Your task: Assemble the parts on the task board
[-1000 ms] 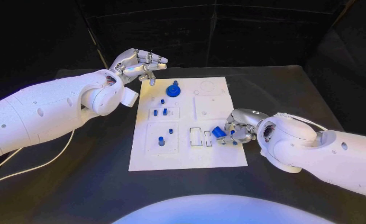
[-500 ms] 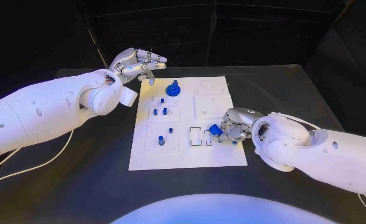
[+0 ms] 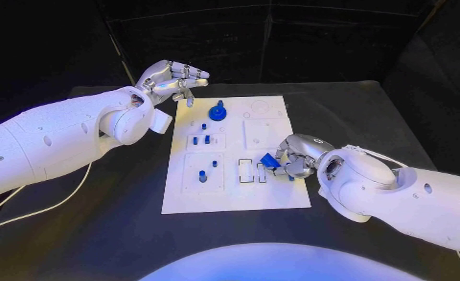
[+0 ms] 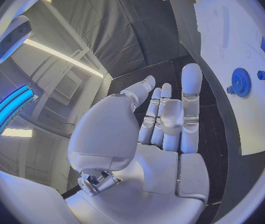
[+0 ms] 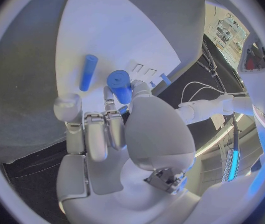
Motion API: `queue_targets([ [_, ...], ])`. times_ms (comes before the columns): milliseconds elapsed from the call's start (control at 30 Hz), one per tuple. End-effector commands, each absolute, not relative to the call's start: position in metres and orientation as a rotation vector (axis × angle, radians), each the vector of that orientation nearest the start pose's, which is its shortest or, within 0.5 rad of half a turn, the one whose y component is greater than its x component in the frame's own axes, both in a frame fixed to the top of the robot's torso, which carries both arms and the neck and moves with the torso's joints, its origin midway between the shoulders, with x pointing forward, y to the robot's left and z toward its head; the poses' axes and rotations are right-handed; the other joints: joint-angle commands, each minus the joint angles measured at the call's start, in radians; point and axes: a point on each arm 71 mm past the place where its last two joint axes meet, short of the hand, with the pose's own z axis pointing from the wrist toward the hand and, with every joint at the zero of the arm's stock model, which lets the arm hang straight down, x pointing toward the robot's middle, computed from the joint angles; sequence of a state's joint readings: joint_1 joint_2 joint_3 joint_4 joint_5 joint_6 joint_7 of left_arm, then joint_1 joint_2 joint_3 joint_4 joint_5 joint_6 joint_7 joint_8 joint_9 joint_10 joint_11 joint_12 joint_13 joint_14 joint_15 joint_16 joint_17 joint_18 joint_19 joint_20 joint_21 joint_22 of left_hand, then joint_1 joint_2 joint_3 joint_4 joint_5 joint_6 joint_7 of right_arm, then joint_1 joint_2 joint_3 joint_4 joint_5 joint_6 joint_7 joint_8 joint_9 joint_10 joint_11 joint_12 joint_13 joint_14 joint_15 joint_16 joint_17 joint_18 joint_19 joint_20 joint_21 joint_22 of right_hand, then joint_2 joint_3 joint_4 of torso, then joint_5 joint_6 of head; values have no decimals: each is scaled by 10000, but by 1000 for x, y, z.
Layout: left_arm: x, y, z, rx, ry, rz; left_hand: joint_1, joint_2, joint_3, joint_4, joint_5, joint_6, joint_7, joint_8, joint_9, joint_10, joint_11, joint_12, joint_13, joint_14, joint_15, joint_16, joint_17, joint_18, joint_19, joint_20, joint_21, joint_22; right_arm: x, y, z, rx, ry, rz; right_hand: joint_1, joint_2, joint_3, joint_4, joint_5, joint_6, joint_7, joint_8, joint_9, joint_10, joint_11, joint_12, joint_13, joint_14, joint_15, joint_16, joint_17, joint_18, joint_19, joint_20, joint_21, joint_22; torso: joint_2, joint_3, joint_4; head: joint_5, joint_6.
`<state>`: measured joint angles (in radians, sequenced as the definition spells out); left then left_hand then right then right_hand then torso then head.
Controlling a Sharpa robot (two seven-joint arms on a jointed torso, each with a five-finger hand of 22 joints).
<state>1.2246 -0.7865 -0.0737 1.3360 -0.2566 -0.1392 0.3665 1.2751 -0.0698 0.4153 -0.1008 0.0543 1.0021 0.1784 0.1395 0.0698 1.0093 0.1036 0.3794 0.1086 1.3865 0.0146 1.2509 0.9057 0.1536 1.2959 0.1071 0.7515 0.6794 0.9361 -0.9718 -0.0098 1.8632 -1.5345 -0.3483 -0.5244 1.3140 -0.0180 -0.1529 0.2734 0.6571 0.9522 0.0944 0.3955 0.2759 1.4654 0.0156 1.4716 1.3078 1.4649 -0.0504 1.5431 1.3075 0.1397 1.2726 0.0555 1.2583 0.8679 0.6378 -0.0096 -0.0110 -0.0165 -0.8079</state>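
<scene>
Left of the task board (image 3: 234,194), the left hand (image 3: 173,82) stays raised, fingers partly curled and empty, while the right hand (image 3: 292,155), pinching a blue peg (image 3: 271,161), has carried it inward over the board's near-right slots (image 3: 252,171), apparently closing on insertion.

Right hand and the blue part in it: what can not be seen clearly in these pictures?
- Head view: the right hand covers one end of the blue part it holds.
- Right wrist view: the fingers hide the part's lower end.
- Head view: small pegs on the task board are too small to identify.
</scene>
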Motion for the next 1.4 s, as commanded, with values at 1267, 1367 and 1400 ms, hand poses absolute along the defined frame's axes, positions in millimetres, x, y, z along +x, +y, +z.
queue_targets([
  [1267, 517, 220, -186, -8065, 15726, -15029, -117, 29, 13, 58, -16, -72, -12, 76, 0, -121, 3, 79, 20, -56, -2, 42, -14, 204, 1, 39, -66, -8, 376, -142, -266, 2069, 20563, 6435, -875, 454, -594, 160, -2046, 519, -271, 269, 529, 390, -234, -156, 1397, 913, -205, 34, 1930, -153, 44, -145, 46, -4, 6, 7, 0, 121, -19],
  [1367, 517, 220, -186, -8063, 15719, -15030, -117, 29, 13, 58, -16, -72, -12, 76, 0, -121, 3, 79, 20, -56, -2, 42, -14, 204, 1, 39, -66, -8, 377, -141, -266, 2019, 20501, 6440, -1013, 464, -707, 166, -2306, 514, -286, 285, 576, 385, -250, -182, 1386, 911, -222, 28, 1919, -153, 36, -166, 34, -18, 5, 2, 4, 110, -8],
  [1400, 517, 220, -186, -8062, 15718, -15030, -117, 29, 13, 58, -16, -72, -12, 76, 0, -121, 3, 79, 20, -56, -2, 42, -14, 204, 1, 39, -66, -8, 377, -141, -266, 2017, 20473, 6434, -1091, 477, -760, 167, -2472, 511, -290, 291, 595, 385, -254, -190, 1385, 911, -226, 26, 1918, -154, 34, -172, 30, -22, 7, 2, 6, 113, -5],
])
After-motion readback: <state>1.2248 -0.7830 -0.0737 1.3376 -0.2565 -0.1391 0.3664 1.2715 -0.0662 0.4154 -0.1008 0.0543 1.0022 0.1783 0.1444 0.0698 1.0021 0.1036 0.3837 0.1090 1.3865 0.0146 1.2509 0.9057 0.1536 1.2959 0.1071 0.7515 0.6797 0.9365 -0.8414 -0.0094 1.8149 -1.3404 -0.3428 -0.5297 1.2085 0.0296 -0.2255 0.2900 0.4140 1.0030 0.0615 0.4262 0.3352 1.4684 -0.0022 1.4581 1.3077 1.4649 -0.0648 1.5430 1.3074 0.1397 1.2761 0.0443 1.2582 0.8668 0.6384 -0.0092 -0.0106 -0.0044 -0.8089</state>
